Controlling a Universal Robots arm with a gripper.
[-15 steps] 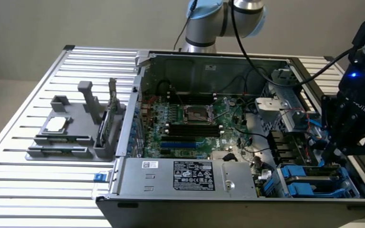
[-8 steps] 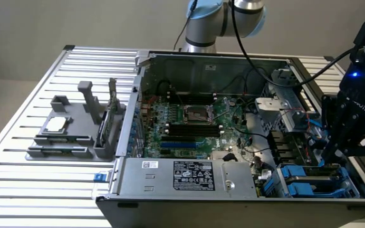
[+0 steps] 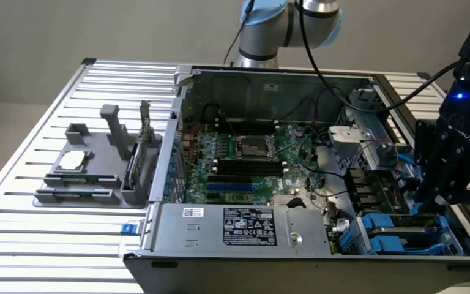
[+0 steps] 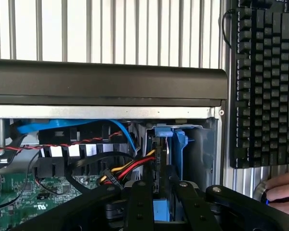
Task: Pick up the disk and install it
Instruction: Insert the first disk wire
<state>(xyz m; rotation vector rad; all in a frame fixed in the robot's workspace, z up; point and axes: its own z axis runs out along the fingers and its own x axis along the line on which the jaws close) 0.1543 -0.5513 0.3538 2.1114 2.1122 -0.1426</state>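
The disk (image 4: pixel 179 144) stands on edge in its blue carrier, inside the drive bay at a corner of the open computer case (image 3: pixel 243 73). My gripper (image 4: pixel 161 186) is right over it, and the black fingers (image 4: pixel 139 202) stand a little apart on either side of the disk's narrow edge. In the exterior view the gripper (image 3: pixel 429 205) reaches down into the case on that view's right, just above blue drive carriers (image 3: pixel 398 236), and hides the disk there.
Red, yellow and black cables (image 4: pixel 125 168) run close beside the bay. A grey power-supply box (image 3: pixel 247 226) and the motherboard (image 3: pixel 243 159) fill the case. A grey fixture (image 3: pixel 96 165) holds a small chip. A keyboard (image 4: pixel 262 82) and a person's hand (image 4: pixel 279 192) lie outside the case.
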